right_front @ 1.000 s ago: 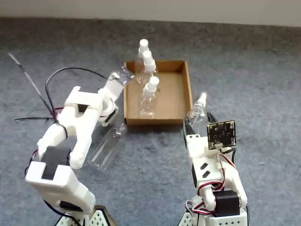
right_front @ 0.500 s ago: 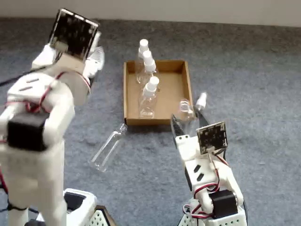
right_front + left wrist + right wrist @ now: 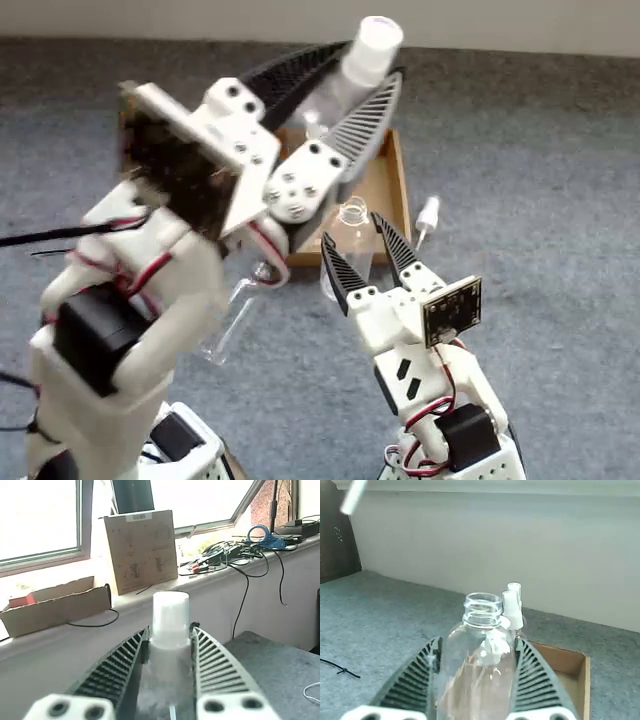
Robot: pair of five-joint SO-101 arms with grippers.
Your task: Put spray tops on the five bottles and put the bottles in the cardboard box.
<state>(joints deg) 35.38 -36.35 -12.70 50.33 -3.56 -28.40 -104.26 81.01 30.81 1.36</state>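
My left gripper (image 3: 372,60) is raised high above the cardboard box (image 3: 397,190), shut on a loose white spray top (image 3: 371,42); the white top (image 3: 170,616) sticks out past the fingertips. My right gripper (image 3: 352,230) is shut on an upright clear bottle with an open neck (image 3: 346,250), held in front of the box's near edge. In the right wrist view this open bottle (image 3: 480,650) stands between the fingers, with capped bottles (image 3: 513,605) in the box (image 3: 570,662) behind it. A loose spray top (image 3: 428,214) lies right of the box.
Another uncapped bottle (image 3: 232,315) lies on the grey carpet left of the right arm, partly hidden by the raised left arm. That arm covers much of the box. Black cables (image 3: 40,240) trail at the far left.
The left arm swung up from beside the box's left side, carrying a loose spray top high. The right gripper was already shut on the open bottle by the box's right corner and carried it leftwards.
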